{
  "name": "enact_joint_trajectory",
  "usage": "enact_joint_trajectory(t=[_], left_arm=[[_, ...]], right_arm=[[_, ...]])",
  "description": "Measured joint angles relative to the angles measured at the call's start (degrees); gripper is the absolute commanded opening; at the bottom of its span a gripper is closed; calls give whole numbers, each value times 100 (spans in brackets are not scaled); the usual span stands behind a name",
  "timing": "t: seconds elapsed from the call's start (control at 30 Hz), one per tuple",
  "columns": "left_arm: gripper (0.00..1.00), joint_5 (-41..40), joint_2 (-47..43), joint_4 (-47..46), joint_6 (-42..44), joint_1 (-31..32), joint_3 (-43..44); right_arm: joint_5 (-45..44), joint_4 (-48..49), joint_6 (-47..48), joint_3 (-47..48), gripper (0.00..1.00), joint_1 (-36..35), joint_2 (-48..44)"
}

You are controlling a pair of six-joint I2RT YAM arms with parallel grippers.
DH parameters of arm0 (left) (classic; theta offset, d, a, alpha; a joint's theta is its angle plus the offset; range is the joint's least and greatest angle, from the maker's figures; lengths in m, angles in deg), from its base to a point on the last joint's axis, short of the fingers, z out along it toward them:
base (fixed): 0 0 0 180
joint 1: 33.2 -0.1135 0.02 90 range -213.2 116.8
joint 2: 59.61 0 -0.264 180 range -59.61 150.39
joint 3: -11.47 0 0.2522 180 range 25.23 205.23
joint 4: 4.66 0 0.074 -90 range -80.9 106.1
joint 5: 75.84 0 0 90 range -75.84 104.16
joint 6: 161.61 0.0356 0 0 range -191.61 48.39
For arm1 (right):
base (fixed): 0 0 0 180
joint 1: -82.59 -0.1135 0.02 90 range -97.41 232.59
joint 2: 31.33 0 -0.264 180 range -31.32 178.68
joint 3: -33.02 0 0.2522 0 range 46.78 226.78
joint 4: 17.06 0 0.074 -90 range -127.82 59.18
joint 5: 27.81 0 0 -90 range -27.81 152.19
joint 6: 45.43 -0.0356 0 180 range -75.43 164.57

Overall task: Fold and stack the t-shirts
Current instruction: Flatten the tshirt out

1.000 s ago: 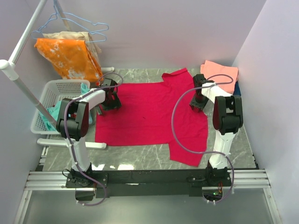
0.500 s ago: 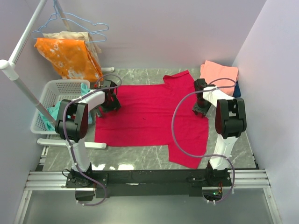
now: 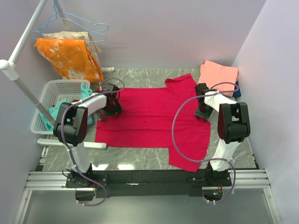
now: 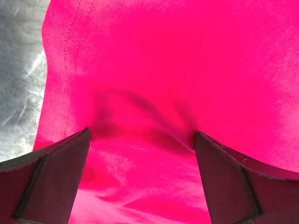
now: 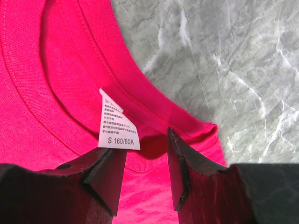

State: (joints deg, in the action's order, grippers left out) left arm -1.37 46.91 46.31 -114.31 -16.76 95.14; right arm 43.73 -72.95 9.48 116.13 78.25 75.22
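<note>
Left fingers (image 4: 49,182) spread wide, pressing the red tee (image 3: 149,116) at its left edge, right fingers (image 5: 189,170) half-narrowed astride its collar (image 5: 187,122) — seemingly readying a fold — tee flat mid-table (image 3: 140,159).

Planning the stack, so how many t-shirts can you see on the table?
3. A crimson one spread mid-table, a salmon-pink one folded at the far right, a dark blue one peeking out at its edge. Teal cloth in the basket may hide more.

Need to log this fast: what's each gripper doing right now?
Left gripper: wide open, pressed down on the crimson t-shirt, nothing pinched.
Right gripper: partly open, astride the shirt's collar, not clamped.
</note>
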Motion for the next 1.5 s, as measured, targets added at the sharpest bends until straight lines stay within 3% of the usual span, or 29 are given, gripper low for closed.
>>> enact_joint_trajectory(t=[0.27, 0.5, 0.77, 0.97, 1.5], left_arm=[[99, -92, 157, 667, 105, 15, 743], [99, -118, 201, 688, 184, 35, 1663], [99, -111, 1563, 741, 153, 37, 2885], [100, -107, 2140, 780, 85, -68, 3327], [99, -201, 2728, 876, 157, -275, 4186]], right_arm=[[48, -380, -96, 431, 47, 15, -13], [179, -638, -61, 2120, 50, 24, -11], [452, -933, 199, 5101, 51, 39, 2269], [1040, -994, 317, 5228, 51, 48, 3182], [1165, -1311, 251, 5890, 52, 142, 3598]])
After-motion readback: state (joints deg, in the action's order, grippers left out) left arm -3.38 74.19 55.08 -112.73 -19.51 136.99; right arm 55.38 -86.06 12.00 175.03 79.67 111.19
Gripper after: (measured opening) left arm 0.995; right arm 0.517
